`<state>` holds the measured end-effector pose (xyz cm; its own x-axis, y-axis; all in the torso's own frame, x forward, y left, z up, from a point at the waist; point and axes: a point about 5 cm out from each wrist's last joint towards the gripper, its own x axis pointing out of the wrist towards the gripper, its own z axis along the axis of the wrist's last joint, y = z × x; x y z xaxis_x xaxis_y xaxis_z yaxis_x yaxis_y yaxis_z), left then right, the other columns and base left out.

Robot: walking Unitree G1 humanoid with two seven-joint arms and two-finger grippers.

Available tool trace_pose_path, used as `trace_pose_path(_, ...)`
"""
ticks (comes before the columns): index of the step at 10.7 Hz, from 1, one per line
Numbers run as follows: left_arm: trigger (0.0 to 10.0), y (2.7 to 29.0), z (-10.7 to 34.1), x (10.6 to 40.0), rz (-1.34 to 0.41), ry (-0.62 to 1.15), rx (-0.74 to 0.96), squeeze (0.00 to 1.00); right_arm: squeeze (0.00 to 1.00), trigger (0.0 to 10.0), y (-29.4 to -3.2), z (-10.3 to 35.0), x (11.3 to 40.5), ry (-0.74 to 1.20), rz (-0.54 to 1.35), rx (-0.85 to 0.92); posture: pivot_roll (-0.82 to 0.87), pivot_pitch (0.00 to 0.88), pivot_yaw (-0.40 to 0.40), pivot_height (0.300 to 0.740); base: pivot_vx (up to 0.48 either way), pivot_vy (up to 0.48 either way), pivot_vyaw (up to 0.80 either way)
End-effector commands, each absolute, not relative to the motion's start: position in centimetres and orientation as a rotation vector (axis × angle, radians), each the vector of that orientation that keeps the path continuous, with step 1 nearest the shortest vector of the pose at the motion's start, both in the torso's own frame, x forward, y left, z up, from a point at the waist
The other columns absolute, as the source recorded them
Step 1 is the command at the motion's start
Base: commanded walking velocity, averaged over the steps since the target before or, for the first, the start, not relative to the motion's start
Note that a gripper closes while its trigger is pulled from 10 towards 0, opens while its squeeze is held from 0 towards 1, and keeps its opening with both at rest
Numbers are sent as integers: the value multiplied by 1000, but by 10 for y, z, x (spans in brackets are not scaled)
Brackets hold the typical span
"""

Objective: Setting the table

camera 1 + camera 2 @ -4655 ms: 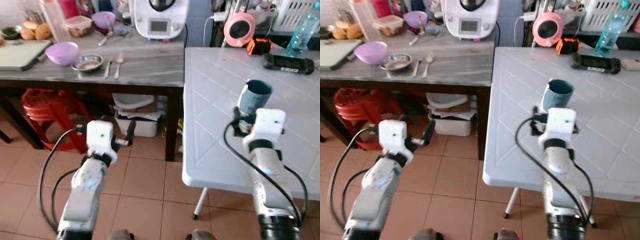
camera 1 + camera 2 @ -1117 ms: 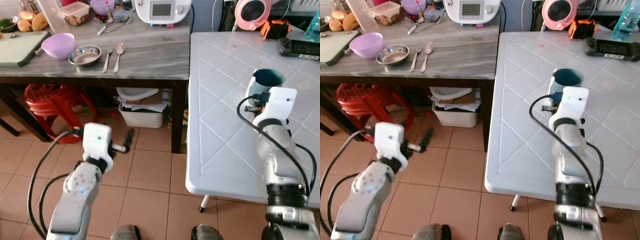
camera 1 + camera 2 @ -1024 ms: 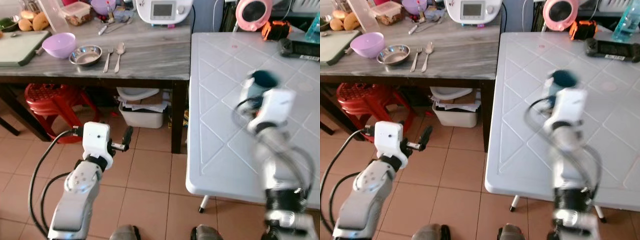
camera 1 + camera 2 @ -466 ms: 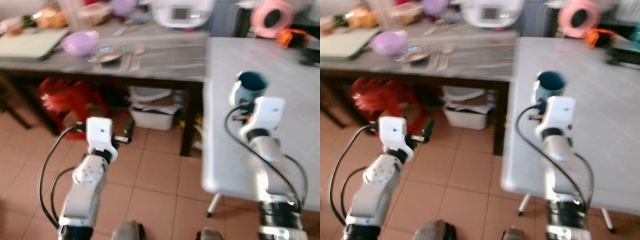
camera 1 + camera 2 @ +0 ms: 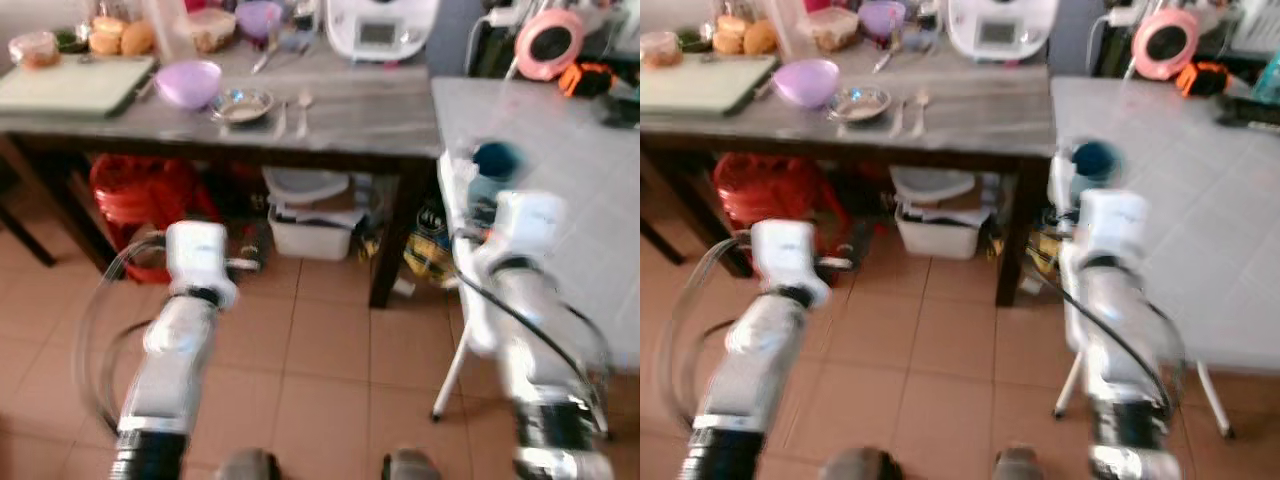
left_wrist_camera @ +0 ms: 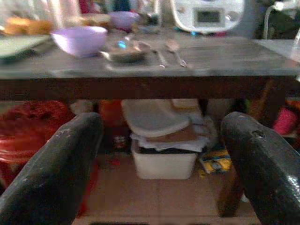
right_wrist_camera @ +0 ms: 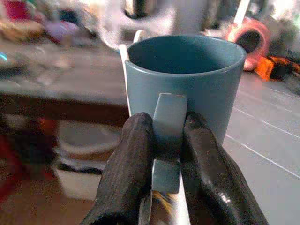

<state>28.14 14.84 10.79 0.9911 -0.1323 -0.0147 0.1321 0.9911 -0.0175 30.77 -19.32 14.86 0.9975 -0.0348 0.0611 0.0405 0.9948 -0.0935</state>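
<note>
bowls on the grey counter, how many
3: a large purple bowl beside a metal bowl near the cutlery, and a smaller purple bowl at the back. Clutter may hide others.

No legible text, labels or numbers — white appliance (image 6: 207, 15) display too blurred.

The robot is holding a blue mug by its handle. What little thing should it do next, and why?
Probably carry the blue mug over to the grey counter and lower it. The right gripper pinches its handle, and in the blurry head view the mug sits near the white table's edge, so it isn't resting anywhere yet. The left gripper is open, holding nothing.
</note>
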Motion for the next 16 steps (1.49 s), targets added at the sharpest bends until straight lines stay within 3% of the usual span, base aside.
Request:
trace_pose_path(1, 10000, 141, 110, 283, -157, -2, -12, 0, 0, 10000, -203, 159, 309, -100, -63, -117, -43, 0, 37, 740, 356, 322, 0)
trace_pose_path(9, 10000, 136, 113, 289, -175, -36, 16, 0, 0, 10000, -194, 152, 300, -91, -24, -132, -50, 0, 46, 740, 475, 0, 0)
trace_pose_path(13, 10000, 135, 113, 288, -179, -41, 5, 0, 0, 10000, -194, 154, 300, -103, -24, -146, -49, 0, 49, 740, 480, 0, 778)
trace_pose_path(16, 10000, 131, 114, 287, -212, -47, -8, 0, 0, 10000, -195, 157, 301, -125, -51, -133, -47, 0, 51, 740, 480, 0, 167)
